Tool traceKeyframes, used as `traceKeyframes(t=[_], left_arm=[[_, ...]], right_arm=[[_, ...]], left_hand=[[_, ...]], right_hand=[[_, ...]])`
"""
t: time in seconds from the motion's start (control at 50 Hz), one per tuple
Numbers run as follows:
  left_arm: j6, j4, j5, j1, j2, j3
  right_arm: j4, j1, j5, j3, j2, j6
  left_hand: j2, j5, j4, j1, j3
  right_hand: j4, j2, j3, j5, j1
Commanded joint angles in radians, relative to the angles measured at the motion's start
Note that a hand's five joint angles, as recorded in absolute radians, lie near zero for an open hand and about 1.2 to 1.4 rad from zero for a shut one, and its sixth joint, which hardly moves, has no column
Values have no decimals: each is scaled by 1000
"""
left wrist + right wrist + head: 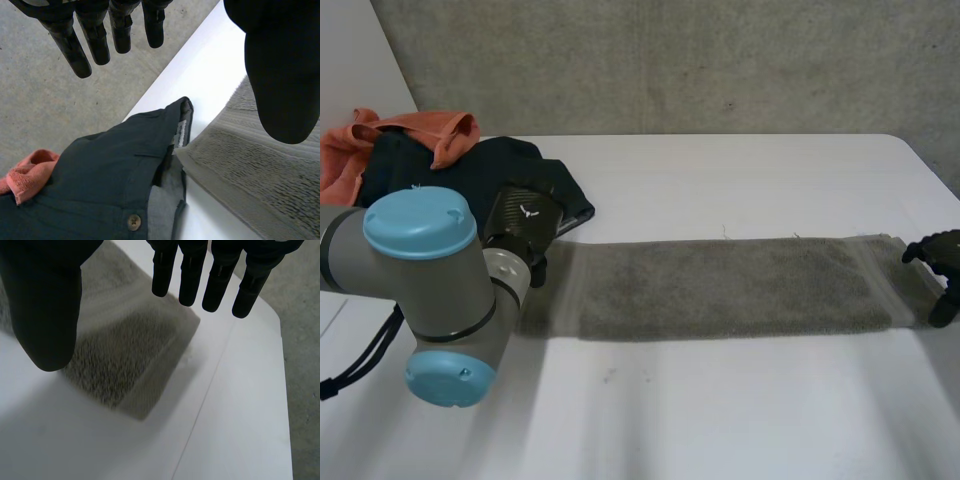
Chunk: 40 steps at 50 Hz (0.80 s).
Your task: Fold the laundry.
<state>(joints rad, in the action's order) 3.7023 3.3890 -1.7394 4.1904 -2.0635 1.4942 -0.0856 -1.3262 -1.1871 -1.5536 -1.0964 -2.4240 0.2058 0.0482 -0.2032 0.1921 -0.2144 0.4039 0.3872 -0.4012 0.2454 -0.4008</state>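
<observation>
The robot's left hand (100,35) hangs with fingers straight and thumb spread wide, gripping nothing, above one short end of a grey towel (720,285), with the thumb over the towel's hem. The right hand (200,275), likewise spread and empty, hovers over the far short end, a towel corner below its fingertips. Between the two hands the towel lies flat in a long strip across the white bench (740,170). Just beside the left hand's end of it sits a dark blue garment (110,185) with a button (133,221), and beyond that an orange cloth (25,177), both in a loose heap. The step in hand appears to be taking up the towel's ends for a fold; the next move likely calls for each hand to come down and pinch its hem, then carry one end over to the other. A small white label (180,132) at the garment's edge is too small to read — no other writing can be made out.
</observation>
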Motion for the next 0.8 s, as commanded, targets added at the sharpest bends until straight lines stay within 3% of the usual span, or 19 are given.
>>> traceKeyframes(t=[0.02, 0.04, 0.06, 0.08, 0.28, 0.36, 0.42, 0.64, 0.7, 0.8], left_arm=[[-7, 33, 0, -3, -6, 17], [-7, 33, 0, -3, -6, 17], [-8, 33, 0, -3, -6, 17], [-8, 33, -2, -3, -6, 17], [-16, 32, -2, 4, 65, 47], [-16, 32, 0, 2, 121, 92], [-16, 32, 1, 4, 151, 115], [-31, 33, -3, 4, 203, 156], [-45, 33, -3, 2, 212, 172], [-58, 33, -3, -1, 213, 205]], right_arm=[[156, 10, -9, -31, 81, 59], [173, 12, -11, -31, 91, 62], [202, 15, -11, -26, 107, 68], [211, 16, -14, -20, 111, 68], [270, 145, -71, -11, 95, 123], [287, 217, -83, 1, 24, 262], [294, 200, -75, -8, -17, 335], [389, -419, 12, -31, -96, 293], [415, -629, 46, -37, -70, 299], [452, -817, 78, -57, 25, 313]], left_hand=[[-31, -48, 29, -18, 40], [-31, -48, 29, -18, 40], [-31, -48, 29, -18, 40], [-31, -48, 29, -18, 40], [-31, -48, 29, -18, 40], [-31, -48, 29, -18, 40], [-31, -48, 29, -18, 40], [-31, -48, 29, -18, 40], [-31, -48, 29, -18, 40], [-31, -48, 29, -18, 40]], right_hand=[[156, 173, -159, 140, -159], [247, 264, -249, 231, -250], [832, 849, -835, 816, -835], [991, 1007, -993, 975, -994], [992, 1009, -995, 976, -995], [992, 1009, -995, 976, -995], [992, 1009, -995, 976, -995], [992, 1009, -995, 976, -995], [992, 1009, -995, 976, -995], [992, 1009, -995, 976, -995]])
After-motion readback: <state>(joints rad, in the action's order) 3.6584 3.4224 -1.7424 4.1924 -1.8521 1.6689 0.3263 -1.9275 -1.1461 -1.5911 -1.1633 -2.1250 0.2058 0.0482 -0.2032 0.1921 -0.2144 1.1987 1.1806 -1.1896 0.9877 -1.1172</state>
